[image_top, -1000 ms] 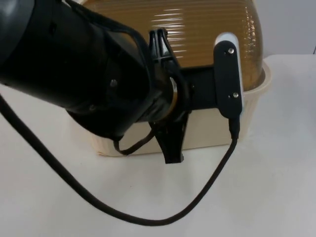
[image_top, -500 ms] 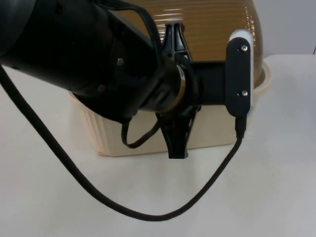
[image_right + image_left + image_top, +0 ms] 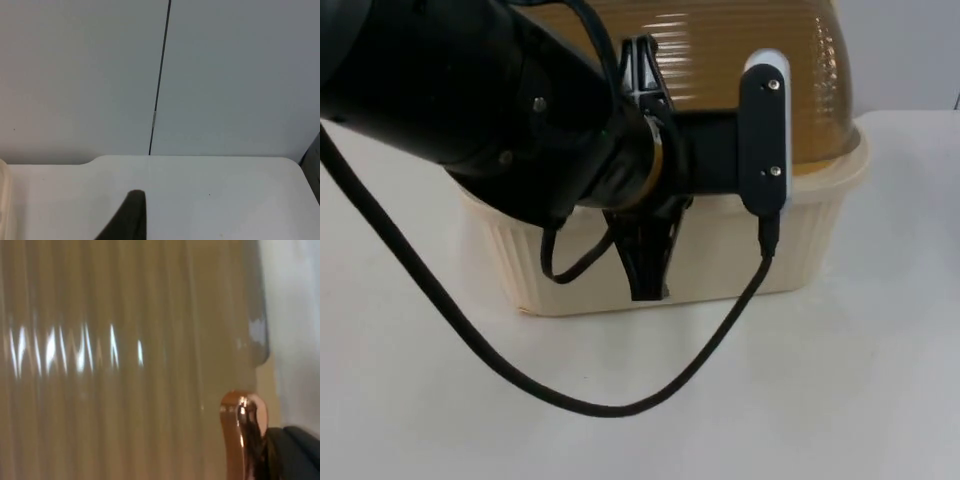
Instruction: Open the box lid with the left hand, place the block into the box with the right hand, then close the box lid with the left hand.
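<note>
One box [image 3: 740, 262] | lid [image 3: 740, 70] slightly open | left hand [image 3: 646, 180] over lid, grip unclear

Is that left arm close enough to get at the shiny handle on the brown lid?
Yes: the left gripper hangs right at the lid, and the copper handle is right beside it.

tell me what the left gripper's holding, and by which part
Cannot be told: the left gripper is at the box lid, beside its copper handle, but whether it grips anything doesn't show.
</note>
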{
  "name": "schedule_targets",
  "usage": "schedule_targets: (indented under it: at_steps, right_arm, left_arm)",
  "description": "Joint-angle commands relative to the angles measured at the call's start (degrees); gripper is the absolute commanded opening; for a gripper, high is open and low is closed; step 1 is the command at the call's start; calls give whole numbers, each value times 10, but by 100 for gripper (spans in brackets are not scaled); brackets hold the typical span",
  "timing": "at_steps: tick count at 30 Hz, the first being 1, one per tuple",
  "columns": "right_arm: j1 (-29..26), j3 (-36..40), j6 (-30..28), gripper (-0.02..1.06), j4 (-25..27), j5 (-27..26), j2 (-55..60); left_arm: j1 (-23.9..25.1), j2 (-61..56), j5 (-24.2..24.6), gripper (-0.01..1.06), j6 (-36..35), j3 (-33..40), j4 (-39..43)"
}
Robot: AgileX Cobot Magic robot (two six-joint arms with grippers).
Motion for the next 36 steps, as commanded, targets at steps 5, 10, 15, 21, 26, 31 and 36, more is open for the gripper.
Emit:
schedule_targets:
  at_steps: [5,10,15,21,26,31,36]
  right_arm:
    - [0,-6,-1,105,0,-2,-3]
    - [0,-6,-1,105,0,-2,-3]
    - [0,-6,-1,105,0,-2,-3]
    - [0,-6,-1,105,-1,-1,-3]
    - [0,-6,-1,105,-1,-1,-3]
    - [0,-6,-1,105,-1,-1,-3]
    - [0,-6,-1,105,-1,-1,-3]
  left_arm:
    - [3,-6,22,0,43,-6,-3]
    - [22,-12,-19,0,115,-36,-98]
    - [37,-17,-28,0,291,-86,-251]
    - [42,-17,-14,0,494,-146,-433]
    - [76,-17,-6,0,656,-182,-612]
    - [116,-17,21,0,707,-220,-705]
    - [148,-17,23,0,707,-251,-751]
